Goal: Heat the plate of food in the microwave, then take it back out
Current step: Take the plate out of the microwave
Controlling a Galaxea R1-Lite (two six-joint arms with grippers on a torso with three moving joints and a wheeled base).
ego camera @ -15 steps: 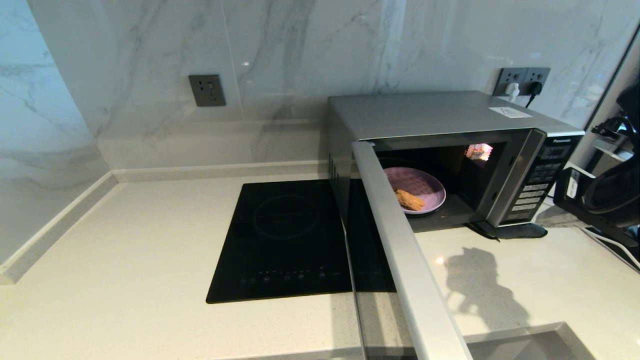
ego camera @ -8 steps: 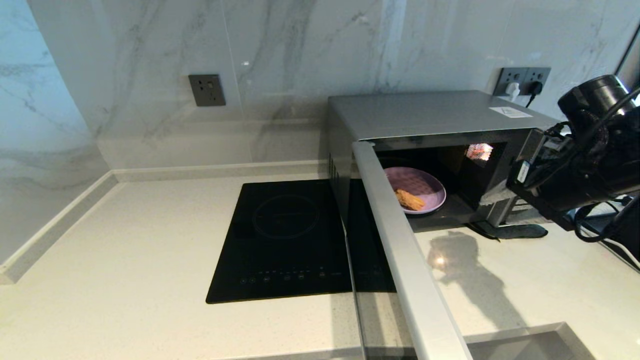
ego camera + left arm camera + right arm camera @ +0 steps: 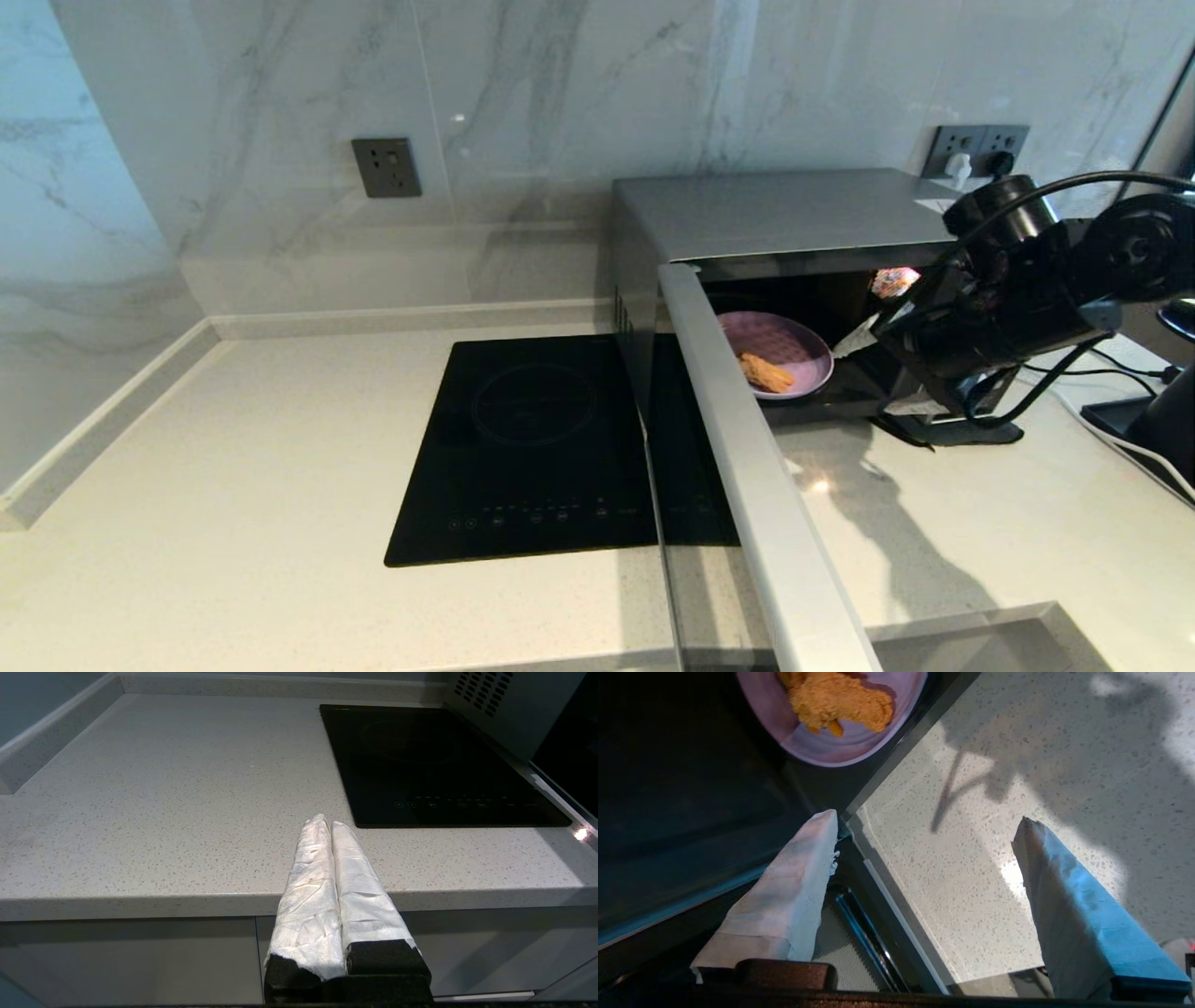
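The microwave (image 3: 794,210) stands at the back right of the counter. Its door (image 3: 747,448) is swung wide open toward me. Inside lies the lavender plate of food (image 3: 789,341), with a brown crumbly piece and orange sticks on it. My right gripper (image 3: 878,373) hangs open at the right side of the oven mouth, just short of the plate. In the right wrist view the plate (image 3: 822,749) lies beyond the spread gripper (image 3: 927,819), one finger over the cavity sill, the other over the counter. My left gripper (image 3: 327,821) is shut and empty, held well above the counter near its front edge.
A flat black induction cooktop (image 3: 532,448) (image 3: 434,760) is set into the speckled counter left of the microwave. A wall socket (image 3: 386,168) and a plugged double outlet (image 3: 976,149) are on the marble wall. A sink rim (image 3: 980,625) shows at the near right.
My right arm has come in from the right edge and moved left to the microwave's opening. The plate and door have not moved.
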